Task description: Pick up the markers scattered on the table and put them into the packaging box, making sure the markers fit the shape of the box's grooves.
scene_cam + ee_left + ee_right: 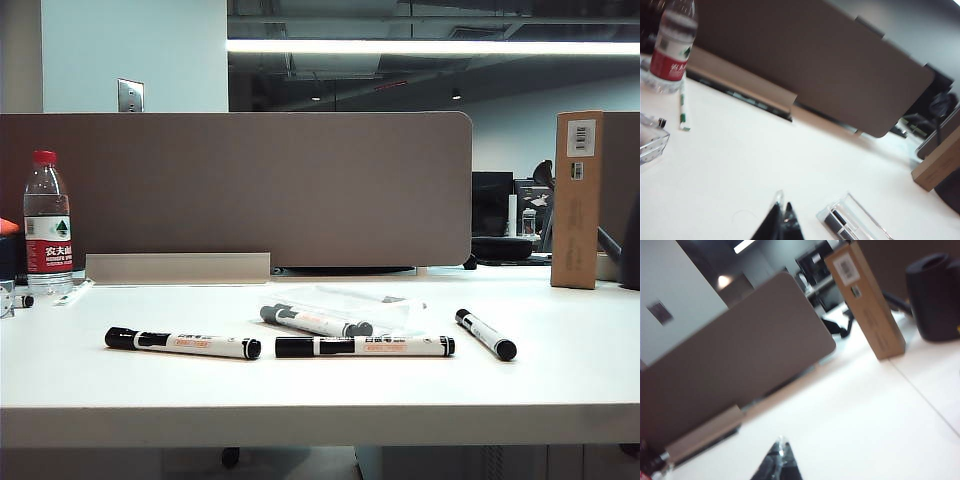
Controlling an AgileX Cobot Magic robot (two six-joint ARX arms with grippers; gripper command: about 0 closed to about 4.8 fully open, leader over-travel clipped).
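Lying crosswise: markers (183, 343); both hands (781, 222) (778, 462) pinched.

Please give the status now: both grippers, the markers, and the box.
Left gripper shut, empty, near the box. Right gripper shut, empty. Three markers loose on the table, two in the box. Nothing in the way.
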